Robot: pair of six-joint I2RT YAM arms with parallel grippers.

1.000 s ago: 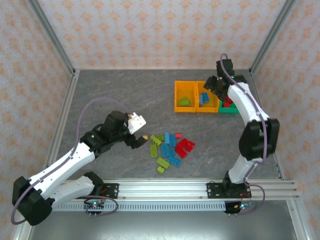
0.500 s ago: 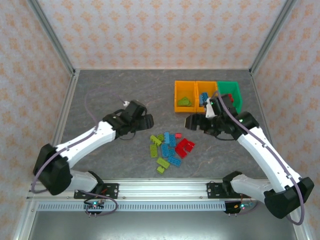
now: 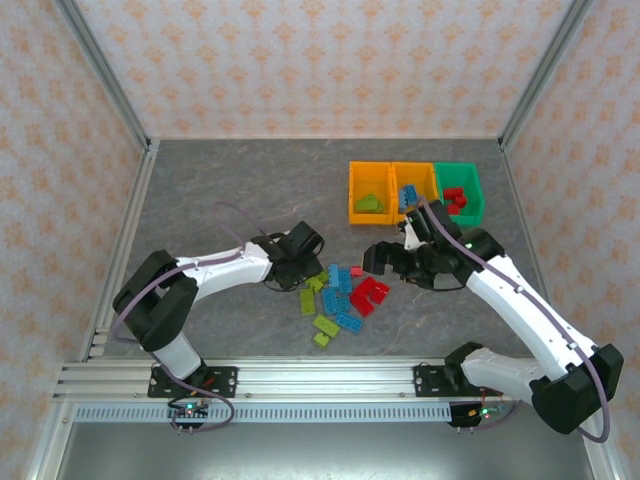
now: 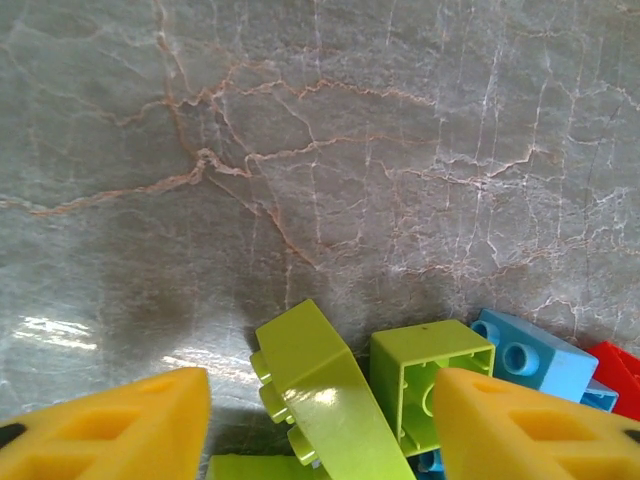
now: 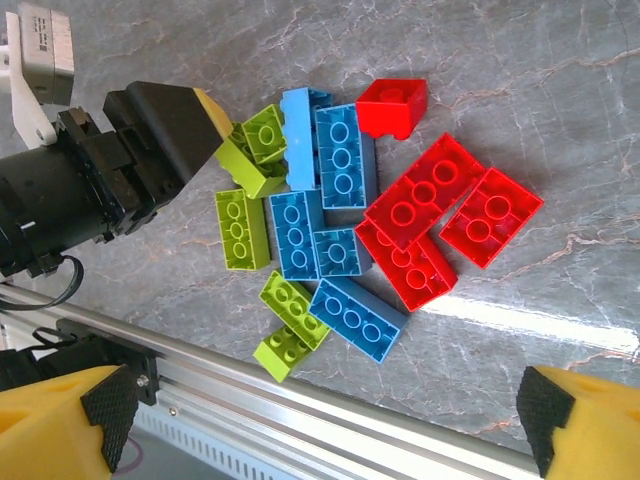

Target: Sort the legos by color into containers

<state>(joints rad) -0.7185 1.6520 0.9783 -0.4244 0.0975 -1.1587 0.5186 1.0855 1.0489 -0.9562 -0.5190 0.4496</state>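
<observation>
The left tool (image 4: 320,400) has its fingers apart, one each side of a lime green lego (image 4: 305,370). The right tool (image 5: 320,400) is wide apart above the lego pile (image 5: 345,230).

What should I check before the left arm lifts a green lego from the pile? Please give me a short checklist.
1. Left gripper astride the tilted lime green brick: ok.
2. Jaws shut on it: not ok, gaps show on both sides.
3. One brick alone between the fingers: cannot tell; a second lime green brick sits close to one of them.
4. Right gripper open, empty and apart from the left one: ok.
5. Orange bin holding a green brick has room: ok.
</observation>
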